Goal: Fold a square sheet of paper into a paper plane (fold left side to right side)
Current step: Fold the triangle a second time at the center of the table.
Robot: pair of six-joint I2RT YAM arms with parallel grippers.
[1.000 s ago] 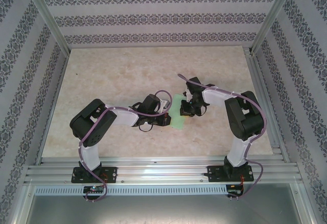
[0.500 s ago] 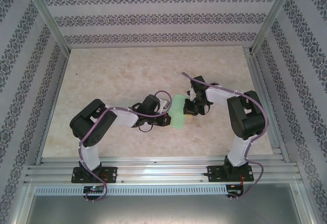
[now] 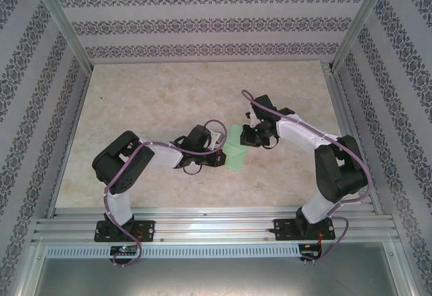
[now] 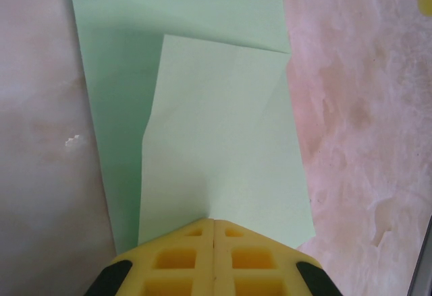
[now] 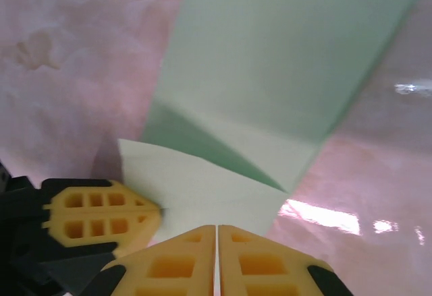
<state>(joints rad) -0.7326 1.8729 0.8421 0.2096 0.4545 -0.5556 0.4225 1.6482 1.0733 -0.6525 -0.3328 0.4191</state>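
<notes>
jaws closed on the left arm, slightly open on the right: the left gripper (image 4: 214,223) has its yellow fingers pressed flat together, tips set against the near edge of a paler flap (image 4: 223,141) folded over on the square sheet of paper (image 4: 121,73). whether those tips pinch the edge or only press it down cannot be told. the right gripper (image 5: 216,228) shows two fingers parted by a thin gap with nothing seen between them. from its wrist camera the tips sit over a corner of the flap, though contact cannot be told, and a dark shadow lies under the flap's slanted edge. seen from above, the mint-green sheet lies near the middle of the marbled table (image 3: 148,100), between the two grippers, with the left one at its left side and the right one by its far right corner.
</notes>
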